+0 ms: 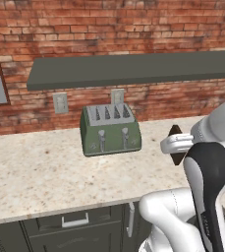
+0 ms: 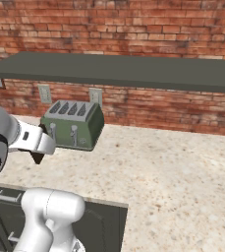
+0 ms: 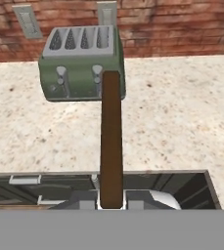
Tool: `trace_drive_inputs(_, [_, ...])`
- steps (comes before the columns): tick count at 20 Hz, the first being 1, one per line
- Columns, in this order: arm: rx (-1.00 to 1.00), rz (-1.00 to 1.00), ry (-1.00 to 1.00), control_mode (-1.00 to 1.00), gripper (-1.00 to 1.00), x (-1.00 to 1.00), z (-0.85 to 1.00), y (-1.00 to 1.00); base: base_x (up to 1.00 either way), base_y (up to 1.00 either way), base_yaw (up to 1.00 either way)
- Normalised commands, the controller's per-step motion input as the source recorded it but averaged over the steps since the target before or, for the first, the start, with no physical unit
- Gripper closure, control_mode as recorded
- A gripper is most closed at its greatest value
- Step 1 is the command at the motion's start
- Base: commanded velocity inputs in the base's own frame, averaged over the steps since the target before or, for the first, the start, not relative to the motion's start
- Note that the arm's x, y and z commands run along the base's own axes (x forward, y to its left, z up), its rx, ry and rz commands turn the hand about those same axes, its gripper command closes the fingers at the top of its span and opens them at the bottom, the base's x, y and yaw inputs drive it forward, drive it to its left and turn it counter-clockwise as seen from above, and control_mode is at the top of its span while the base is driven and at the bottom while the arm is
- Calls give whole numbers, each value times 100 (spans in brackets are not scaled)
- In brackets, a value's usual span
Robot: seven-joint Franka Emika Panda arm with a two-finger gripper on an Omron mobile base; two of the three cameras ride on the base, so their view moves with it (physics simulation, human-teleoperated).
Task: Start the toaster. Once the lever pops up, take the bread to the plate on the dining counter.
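Clamped jaws of the gripper (image 3: pixel 111 199) are pinching the bread (image 3: pixel 111 139), a thin dark brown slice seen edge-on, in the air in front of the toaster (image 1: pixel 110 129). That sage-green toaster is sitting on a beige speckled counter (image 1: pixel 40 170) against a red brick wall (image 2: pixel 133 22), below a dark shelf (image 2: pixel 119 69), with two wall outlets (image 1: pixel 60 103) showing just behind it and dark cabinet drawers (image 1: pixel 70 224) running under the counter's edge.

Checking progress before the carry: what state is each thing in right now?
toaster: upright on the counter, slots empty, both levers up.
bread: out of the toaster, clamped edge-on in the hand.
hand: shut on the bread, held off the counter in front of the toaster.
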Motion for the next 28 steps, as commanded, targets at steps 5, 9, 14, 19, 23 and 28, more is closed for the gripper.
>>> trace_drive_inputs(5, [-2,0,0,100,100,-2,0,0,-2,0,0])
trace_drive_inputs(9, [0,0,0,100,100,0,0,0,-33,24,4])
trace_drive_inputs(14, [0,0,0,100,100,0,0,0,-40,70,37])
trace_drive_inputs(19, [0,0,0,100,100,0,0,0,-20,69,74])
trace_drive_inputs(23, [0,0,0,100,100,0,0,0,-4,54,92])
trace_drive_inputs(28, [0,0,0,100,100,0,0,0,-15,44,97])
